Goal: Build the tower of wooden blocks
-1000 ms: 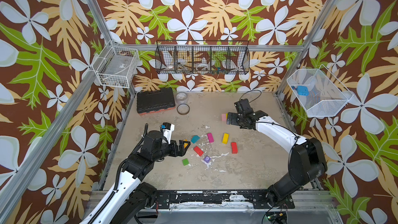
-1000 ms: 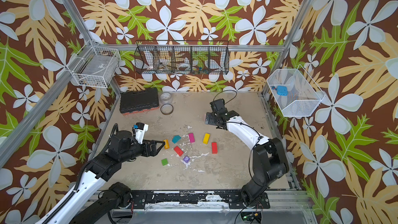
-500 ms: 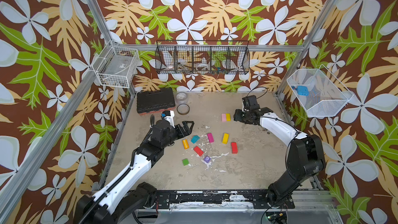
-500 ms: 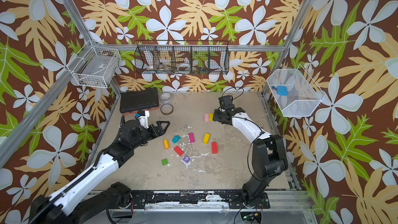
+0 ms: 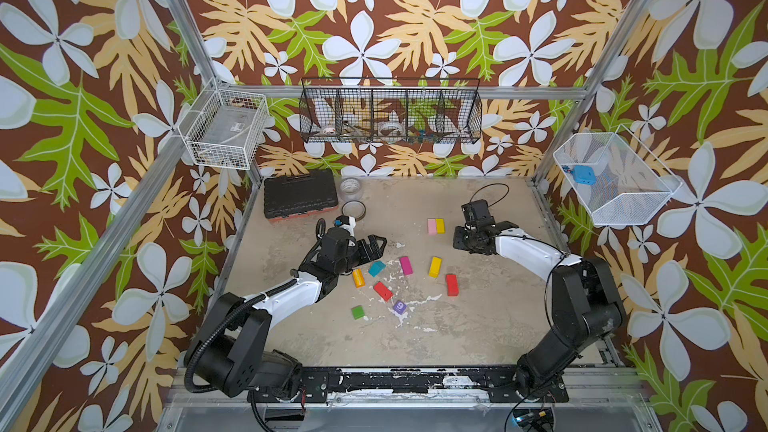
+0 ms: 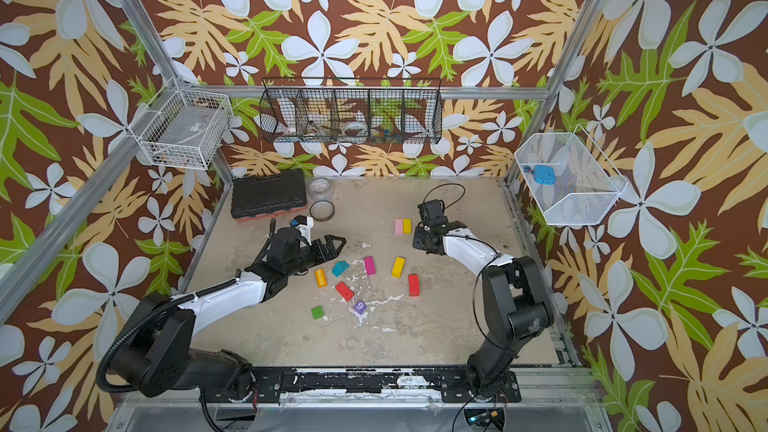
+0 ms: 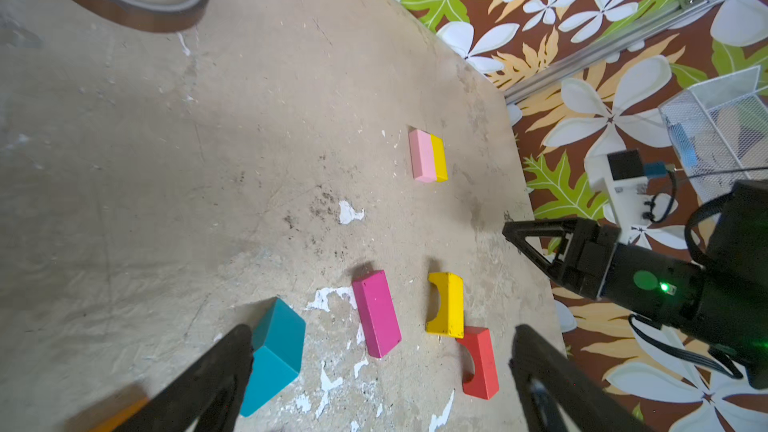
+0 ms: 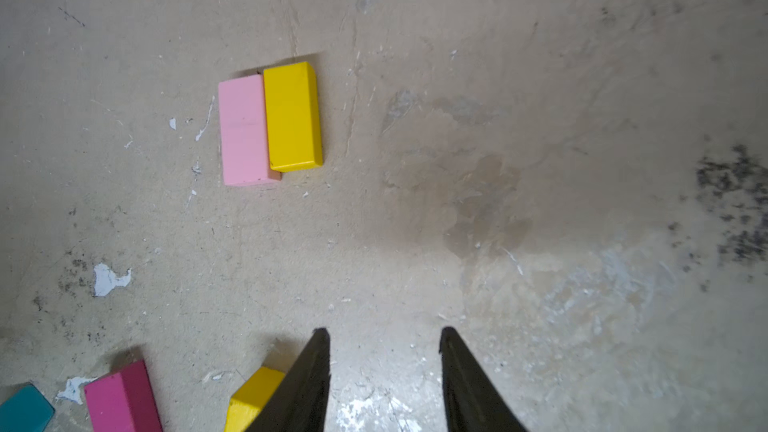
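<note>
The wood blocks lie singly on the floor and no tower is in view. A pink brick [image 5: 432, 226] and a yellow brick [image 5: 440, 226] touch side by side, also clear in the right wrist view as pink brick [image 8: 245, 130] and yellow brick [image 8: 293, 116]. Nearer lie orange [image 5: 358, 278], teal [image 5: 377, 268], magenta [image 5: 406, 265], yellow arch [image 5: 434, 267], two red [image 5: 451, 285], purple cube [image 5: 399, 306] and green [image 5: 358, 312]. My left gripper [image 5: 374, 248] hovers open just behind the teal block [image 7: 274, 355]. My right gripper [image 5: 459, 239] is open and empty, right of the pair.
A black toolbox [image 5: 299, 197], a clear jar [image 5: 351, 187] and a tape ring [image 5: 354, 209] stand at the back left. Wire baskets hang on the walls: white [image 5: 226, 128], black [image 5: 390, 112], and white [image 5: 615, 178] on the right.
My right gripper drew back to the right from the pink brick, uncovering the yellow brick beside it, and its jaws narrowed. My left gripper moved away from the orange block and reached toward the middle.
</note>
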Robot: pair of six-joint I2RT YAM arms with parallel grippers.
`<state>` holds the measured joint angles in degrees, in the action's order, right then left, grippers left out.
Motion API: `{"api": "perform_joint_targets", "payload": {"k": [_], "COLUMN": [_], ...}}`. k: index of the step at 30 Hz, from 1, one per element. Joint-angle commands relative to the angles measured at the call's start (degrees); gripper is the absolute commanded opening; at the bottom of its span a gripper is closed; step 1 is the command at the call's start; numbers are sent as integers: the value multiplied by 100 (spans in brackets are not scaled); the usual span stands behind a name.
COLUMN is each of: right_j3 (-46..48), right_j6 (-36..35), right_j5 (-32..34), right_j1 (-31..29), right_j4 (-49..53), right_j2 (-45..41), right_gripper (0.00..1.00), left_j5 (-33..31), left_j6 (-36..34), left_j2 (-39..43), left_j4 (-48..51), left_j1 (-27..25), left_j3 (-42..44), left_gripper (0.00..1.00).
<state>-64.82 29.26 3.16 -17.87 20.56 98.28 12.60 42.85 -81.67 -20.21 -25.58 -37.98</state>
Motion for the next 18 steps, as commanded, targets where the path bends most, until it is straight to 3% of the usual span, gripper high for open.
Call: {"api": "perform_joint_targets", "payload": {"k": [1,10,18], "right_j3": [-153,-853,-1494], "right_j6": [-123,-276,-333], "right_j5": [-131,67,-103], "right_j1": [-133,-385,-390], "right_j4": [-40,255,504], "right_j2": [233,979,1676], "right_gripper": [45,43,39], "left_j5": [199,376,381], "left_j6": [-100,-356,-372], "left_j2": [-163,-731,-698], "left_j4": [-207,164,218], "left_j1": [-9,-8,-8], "left_j3": [-140,-601,-632], "left_gripper": [97,93,93]}}
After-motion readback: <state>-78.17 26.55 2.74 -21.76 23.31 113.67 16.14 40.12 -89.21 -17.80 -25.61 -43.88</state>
